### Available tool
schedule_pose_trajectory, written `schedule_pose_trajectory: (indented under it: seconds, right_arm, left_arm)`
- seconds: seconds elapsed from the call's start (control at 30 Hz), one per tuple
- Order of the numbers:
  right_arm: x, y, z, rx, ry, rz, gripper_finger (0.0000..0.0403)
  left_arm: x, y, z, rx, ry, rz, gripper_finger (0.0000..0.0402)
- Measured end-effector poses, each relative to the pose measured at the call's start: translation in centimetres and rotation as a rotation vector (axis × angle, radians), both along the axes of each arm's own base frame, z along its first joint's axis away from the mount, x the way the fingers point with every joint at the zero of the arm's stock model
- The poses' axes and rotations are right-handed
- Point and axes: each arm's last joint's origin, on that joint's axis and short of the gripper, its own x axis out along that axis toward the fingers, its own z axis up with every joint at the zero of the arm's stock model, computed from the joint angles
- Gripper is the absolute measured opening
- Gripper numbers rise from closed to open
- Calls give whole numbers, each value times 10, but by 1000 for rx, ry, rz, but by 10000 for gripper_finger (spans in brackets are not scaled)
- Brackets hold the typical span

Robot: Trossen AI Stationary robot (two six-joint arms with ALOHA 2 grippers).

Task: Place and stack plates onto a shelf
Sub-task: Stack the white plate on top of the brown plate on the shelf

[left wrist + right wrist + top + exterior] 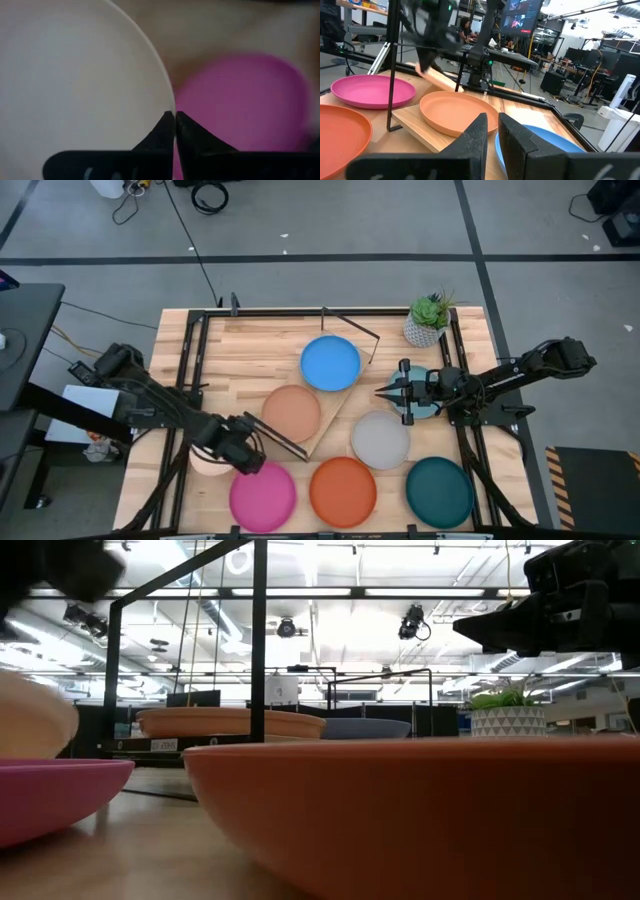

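My left gripper (pixel 246 460) (pixel 174 116) is at the table's near left, shut on the cream plate (pixel 205 464) (pixel 30 715), beside the pink plate (pixel 262 496) (pixel 240 100). The shelf (pixel 336 412) (pixel 415 124) lies slantwise mid-table. The tan plate (pixel 291 412) (pixel 455 112) and the blue plate (pixel 330 363) (pixel 545 145) rest on it. The grey (pixel 380 440), orange (pixel 343 492) and dark teal (pixel 439 492) plates lie flat on the table. My right gripper (pixel 382 390) (pixel 492 122) hovers slightly open, holding nothing. Its body hangs over the pale blue plate (pixel 428 406). My left gripper pinches the cream plate's rim (pixel 170 100) between its two fingers, which come in across the edge. The plate sits tilted in the hold. In the low view its body stands higher than the pink plate's rim (pixel 60 768).
A potted plant (pixel 427 318) (pixel 508 712) stands at the far right corner. Black frame rails (pixel 190 370) run along the table's left and right sides. A black post (pixel 259 640) rises in front of the low camera. Bare wood shows at the far left (pixel 250 345).
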Motion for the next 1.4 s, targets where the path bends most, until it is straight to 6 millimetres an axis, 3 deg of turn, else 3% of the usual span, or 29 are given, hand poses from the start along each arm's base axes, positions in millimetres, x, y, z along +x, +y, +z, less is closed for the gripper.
schedule_pose_trajectory:
  seconds: [0.17, 0.33, 0.57, 0.73, 0.83, 0.97, 1.1, 1.23, 1.4]
  right_arm:
    - [0, 0, 0, 1, 2, 0, 53]
    - [0, 0, -1, 10, 11, 0, 53]
    - [0, 0, -2, 27, 24, 1, 53]
    - [0, 0, -3, 52, 32, 4, 53]
    - [0, 0, -4, 68, 44, 4, 53]
    - [0, 0, -5, 78, 55, 5, 53]
    - [0, 0, -6, 94, 63, 4, 53]
    - [0, 0, -7, 100, 72, 5, 53]
    - [0, 0, -7, 100, 73, 5, 53]
  left_arm:
    - [-8, -5, 55, -139, -175, -102, 11]
    - [-14, -13, 110, -159, -428, -139, 11]
    - [-23, -23, 177, -22, -787, -233, 11]
    - [-30, -21, 204, 199, -936, -341, 11]
    - [-29, -16, 213, 309, -973, -396, 11]
    - [-19, 0, 216, 635, -966, -391, 11]
    - [2, 25, 211, 889, -859, -214, 11]
    - [31, 58, 194, 814, -740, -60, 11]
    - [76, 98, 163, 560, -577, -35, 11]
